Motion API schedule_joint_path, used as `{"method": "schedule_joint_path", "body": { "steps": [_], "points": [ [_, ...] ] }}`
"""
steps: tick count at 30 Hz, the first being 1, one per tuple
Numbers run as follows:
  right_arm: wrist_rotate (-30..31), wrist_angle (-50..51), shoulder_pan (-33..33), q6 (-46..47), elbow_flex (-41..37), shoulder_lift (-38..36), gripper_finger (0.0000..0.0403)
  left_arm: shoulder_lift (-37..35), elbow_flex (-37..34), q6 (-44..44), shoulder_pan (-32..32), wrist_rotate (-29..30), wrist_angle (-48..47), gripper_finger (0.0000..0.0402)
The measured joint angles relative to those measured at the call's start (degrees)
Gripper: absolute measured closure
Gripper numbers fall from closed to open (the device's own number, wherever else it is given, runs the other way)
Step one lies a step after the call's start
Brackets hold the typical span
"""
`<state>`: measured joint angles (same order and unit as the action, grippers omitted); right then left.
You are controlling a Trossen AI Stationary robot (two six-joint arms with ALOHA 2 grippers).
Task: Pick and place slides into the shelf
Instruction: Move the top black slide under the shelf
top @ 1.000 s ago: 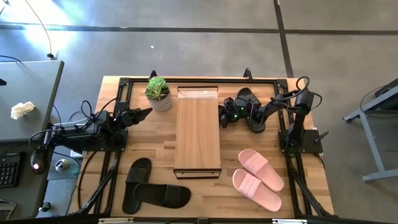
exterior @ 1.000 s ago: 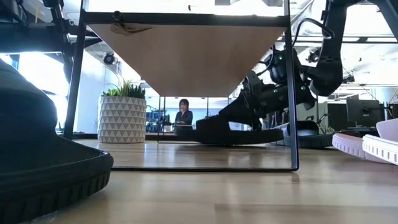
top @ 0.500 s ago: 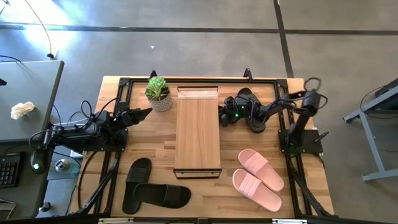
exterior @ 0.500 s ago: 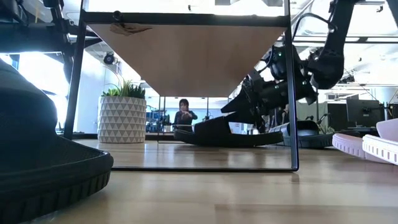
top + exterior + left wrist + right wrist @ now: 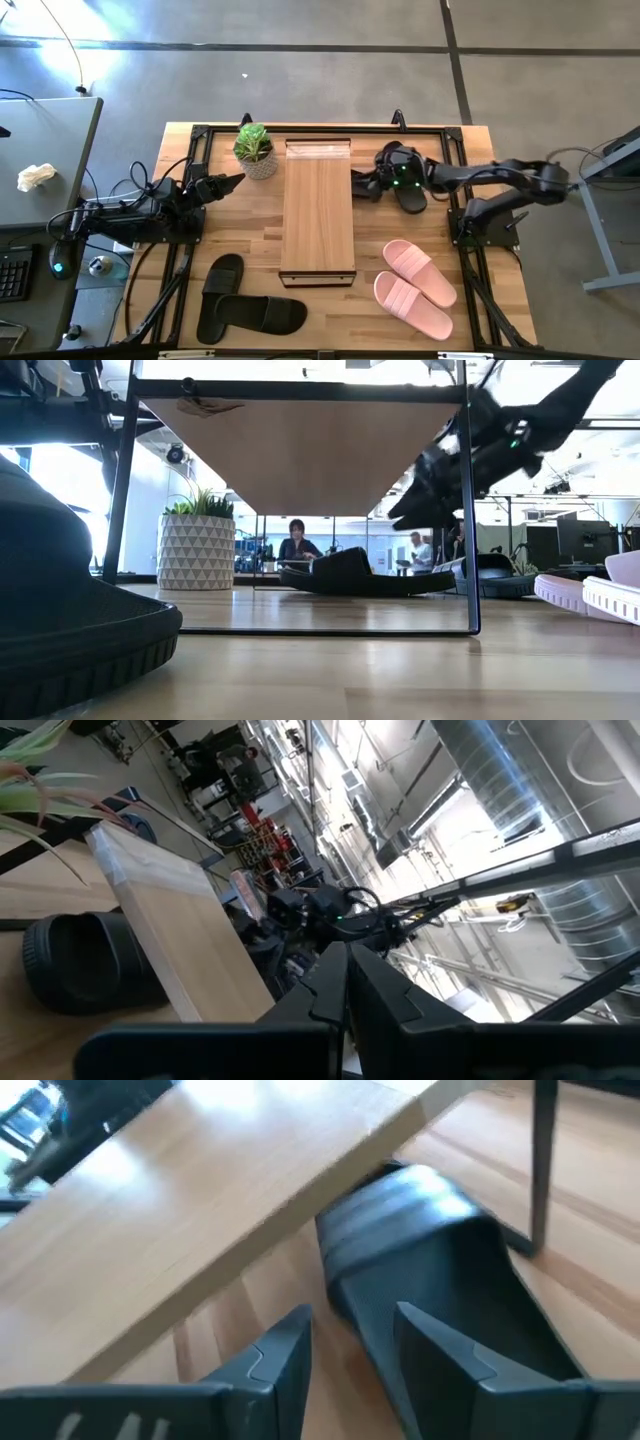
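Right gripper (image 5: 367,186) hangs just beside the shelf's (image 5: 318,205) right edge near its far end, fingers (image 5: 440,1350) spread and holding nothing. In the right wrist view a black slide (image 5: 440,1280) lies flat on the table right under those parted fingers, its toe tucked beneath the plank top. In the low view the same slide (image 5: 365,575) rests on the tabletop under the shelf while the gripper (image 5: 415,510) hovers above it, clear of it. A second black slide (image 5: 405,185) lies under the right arm, just right of the gripper.

Left gripper (image 5: 232,182) waits at the table's left side, pointing toward the potted plant (image 5: 255,150); its fingers are shut. The pot, white with a faceted pattern, stands just off the shelf's far left corner.

Two more black slides (image 5: 245,305) sit at the near left, one angled, one lying across. Two pink slides (image 5: 415,285) with ribbed straps lie side by side at the near right.

The shelf is pale smooth wood on thin dark metal legs (image 5: 465,500), running lengthwise down the table's middle. Bare tabletop (image 5: 240,230) lies open on both sides of its middle stretch. A person (image 5: 296,545) shows far behind in the room.
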<state>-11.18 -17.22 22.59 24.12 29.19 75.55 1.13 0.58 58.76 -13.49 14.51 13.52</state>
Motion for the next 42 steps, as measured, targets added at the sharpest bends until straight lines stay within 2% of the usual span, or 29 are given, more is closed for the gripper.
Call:
{"method": "schedule_joint_path", "body": {
  "steps": [7, 10, 12, 14, 16, 17, 19, 23, 29, 33, 36, 39, 42],
  "points": [
    [3.33, 18.18, -3.22, 2.49, 0.12, -17.42, 0.0270, 0.01, 0.00, 0.14, 0.00, -1.74, 0.00, 0.0399],
    [7.99, 32.59, -5.64, 2.47, 3.15, -24.10, 0.0270, 0.02, 0.00, 1.30, 0.00, -2.79, 0.00, 0.0399],
    [14.27, 43.74, -7.56, 3.21, 6.66, -26.79, 0.0270, 0.00, 0.00, 2.43, 0.01, -3.57, 0.00, 0.0399],
    [21.80, 54.39, -9.17, 10.01, 10.52, -27.79, 0.0270, 0.00, 0.00, 3.22, 0.00, -4.03, -0.02, 0.0399],
    [26.70, 62.59, -10.08, 23.73, 13.84, -28.07, 0.0270, 0.01, 0.00, 3.55, 0.02, -4.48, -0.03, 0.0399],
    [27.16, 65.53, -10.23, 30.09, 15.07, -28.11, 0.0269, 0.00, 0.00, 3.87, 0.02, -4.56, -0.03, 0.0399],
    [26.41, 67.64, -10.23, 35.52, 16.28, -28.09, 0.0269, 0.02, 0.00, 5.22, 0.02, -4.58, -0.04, 0.0399],
    [22.15, 65.64, -8.90, 43.14, 13.41, -28.49, 0.0269, 0.01, 0.00, 6.20, 0.01, -4.62, -0.07, 0.0399],
    [15.58, 49.74, -0.27, 46.81, -2.14, -33.32, 0.0269, 0.02, 0.00, 6.19, 0.00, -5.56, -0.33, 0.0399],
    [17.89, 30.70, 3.50, 55.82, -11.75, -37.55, 0.0269, 0.00, 0.00, 6.20, 0.00, -6.78, -0.46, 0.0399],
    [21.45, 20.39, 5.02, 60.01, -16.47, -38.34, 0.0269, 0.00, 0.00, 6.00, 0.02, -6.78, -0.46, 0.0399],
    [22.08, 20.04, 4.89, 63.60, -18.41, -38.12, 0.0269, 0.02, 0.00, 6.01, 0.00, -6.81, -0.46, 0.0399],
    [25.48, 20.84, 4.16, 66.23, -18.93, -37.61, 0.0269, 0.02, 0.00, 6.01, 0.00, -6.96, -0.44, 0.0399]
  ]
}}
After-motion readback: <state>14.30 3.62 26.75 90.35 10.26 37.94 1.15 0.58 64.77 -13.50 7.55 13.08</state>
